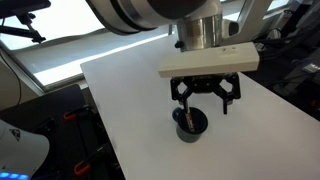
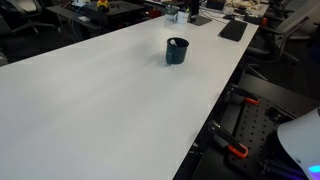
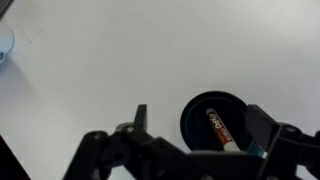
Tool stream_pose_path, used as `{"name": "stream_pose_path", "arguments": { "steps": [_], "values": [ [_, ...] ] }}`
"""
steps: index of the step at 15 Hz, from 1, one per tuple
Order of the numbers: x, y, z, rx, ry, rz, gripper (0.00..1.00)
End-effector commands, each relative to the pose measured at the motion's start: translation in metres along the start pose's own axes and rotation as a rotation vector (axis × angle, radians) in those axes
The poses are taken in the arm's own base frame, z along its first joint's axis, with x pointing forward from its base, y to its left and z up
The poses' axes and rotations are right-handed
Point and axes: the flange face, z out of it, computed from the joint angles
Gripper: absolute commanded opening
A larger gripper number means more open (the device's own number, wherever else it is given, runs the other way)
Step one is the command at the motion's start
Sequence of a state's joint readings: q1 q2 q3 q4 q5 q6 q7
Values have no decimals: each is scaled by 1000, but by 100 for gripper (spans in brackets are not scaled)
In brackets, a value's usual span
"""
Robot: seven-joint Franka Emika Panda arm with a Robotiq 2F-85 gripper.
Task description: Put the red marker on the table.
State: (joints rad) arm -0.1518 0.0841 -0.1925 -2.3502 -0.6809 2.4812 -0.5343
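While the slim red marker (image 3: 218,129) sits in the dark round cup (image 3: 198,112) between the gripper (image 1: 204,105) fingers, spread wide and empty, grasp and white table (image 1: 120,90) placement are pending.

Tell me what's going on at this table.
A robot arm holds its gripper above a dark round cup that stands on the white table. The jaws are open and hold nothing. The wrist view looks straight down into the cup, where the red marker leans inside. The marker has not been taken out yet, and the gripper is clear of both cup and marker.
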Motion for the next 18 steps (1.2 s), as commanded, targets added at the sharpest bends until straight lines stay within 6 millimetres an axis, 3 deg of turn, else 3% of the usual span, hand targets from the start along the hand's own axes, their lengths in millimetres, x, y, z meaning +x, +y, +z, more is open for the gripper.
{"name": "stream_pose_path", "arguments": {
  "steps": [1,5,18],
  "values": [
    [10,32,22,-41,37,-70,100],
    [19,47,36,-54,98,-166,100],
    [49,21,59,196,326,-484,100]
  ]
}}
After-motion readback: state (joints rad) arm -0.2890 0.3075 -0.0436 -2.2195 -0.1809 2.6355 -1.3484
